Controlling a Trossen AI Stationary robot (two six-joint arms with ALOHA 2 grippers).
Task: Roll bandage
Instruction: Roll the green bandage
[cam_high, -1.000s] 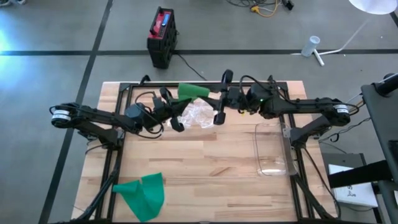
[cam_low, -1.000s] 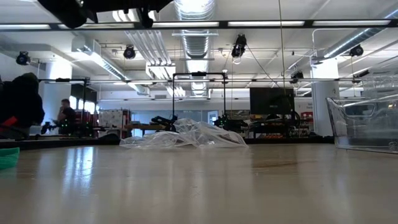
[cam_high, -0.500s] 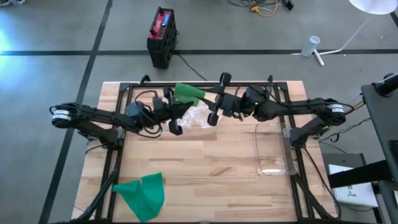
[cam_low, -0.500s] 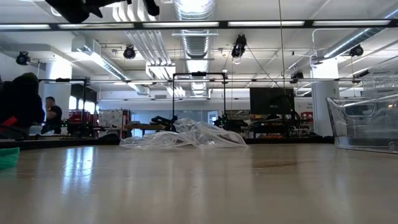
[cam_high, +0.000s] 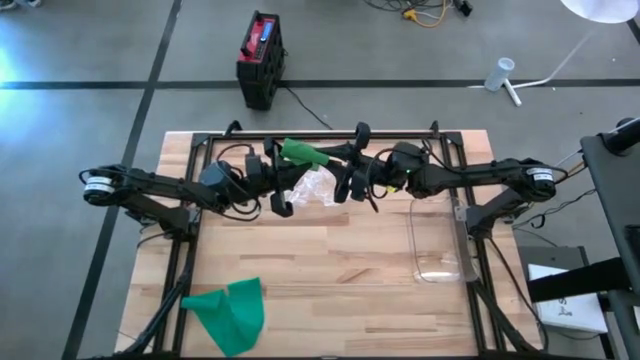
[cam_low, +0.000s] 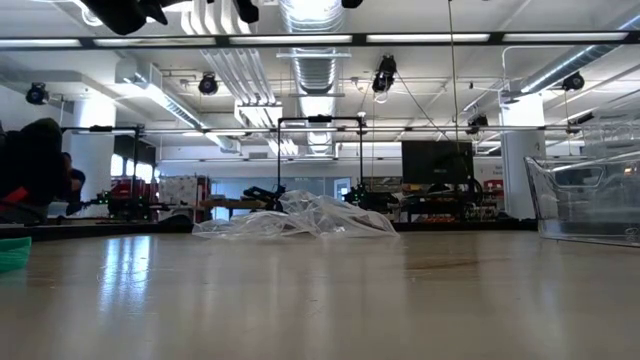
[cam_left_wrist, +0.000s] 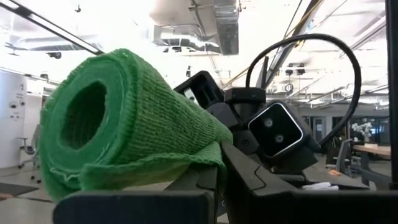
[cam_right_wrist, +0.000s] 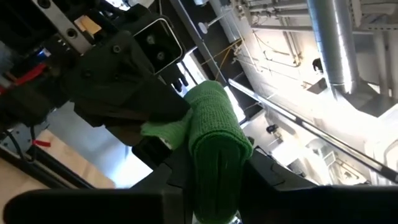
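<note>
A green bandage roll (cam_high: 300, 152) is held in the air above the table's far middle, between both grippers. My left gripper (cam_high: 277, 165) is at its loose flap and my right gripper (cam_high: 350, 160) at its right end. In the left wrist view the roll (cam_left_wrist: 124, 118) shows its hollow end, with a loose flap (cam_left_wrist: 137, 174) below it. In the right wrist view the roll (cam_right_wrist: 217, 130) stands between my right fingers. A second, flat green bandage (cam_high: 228, 312) lies on the table's near left. My left gripper holds only the roll's loose flap (cam_right_wrist: 163, 129), coming level from the table's left; its own body hides the exact contact. The roll is clear of the table. My right gripper pinches the roll's right end (cam_right_wrist: 219, 163) between its two fingers (cam_right_wrist: 264, 171), coming level from the table's right, along the roll. The roll is lifted clear of the table.
A crumpled clear plastic bag (cam_high: 318, 187) lies on the table under the grippers and also shows in the low view (cam_low: 300, 218). A clear plastic bin (cam_high: 437, 240) stands at the right. People show in the room beyond the table's left (cam_low: 40, 165).
My right gripper has gone toward the table's left, closing in on the roll's right end, and has turned about its axis. The roll has shifted a little left with my left gripper and stays clear of the table.
</note>
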